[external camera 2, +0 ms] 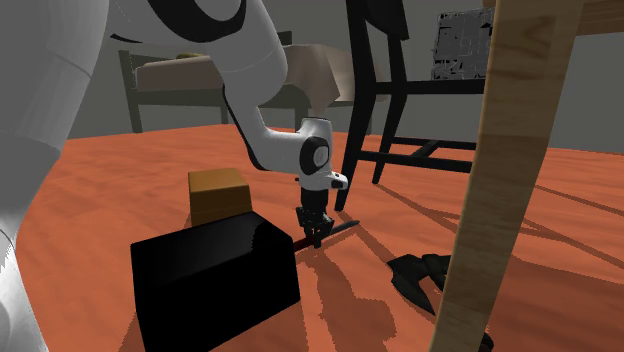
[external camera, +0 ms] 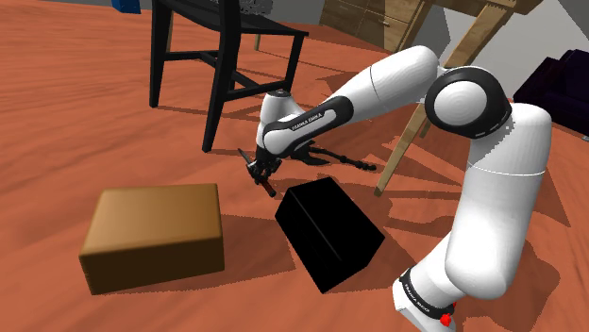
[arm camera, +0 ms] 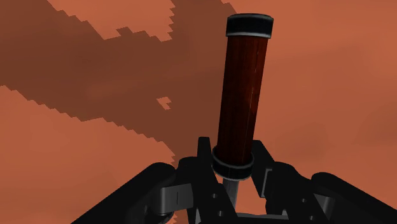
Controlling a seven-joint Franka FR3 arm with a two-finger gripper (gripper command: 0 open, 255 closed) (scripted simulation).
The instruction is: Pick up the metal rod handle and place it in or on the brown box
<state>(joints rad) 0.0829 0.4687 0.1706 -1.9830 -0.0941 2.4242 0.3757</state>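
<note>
fingers point(arm camera: 202, 156) pinching dark red rod handle point(arm camera: 242, 95) at one black-capped end | shoulder view centre | brown box point(external camera: 156, 236) lower left, apart

Rod handle point(arm camera: 242, 95) dk red w/ blk end caps; box point(external camera: 154, 236) brown; floor point(arm camera: 76, 165) orange-red.

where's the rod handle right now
The dark red rod handle is clasped in the gripper; in the shoulder view it lies near the middle, just beyond the gap between the brown box and the black box.
</note>
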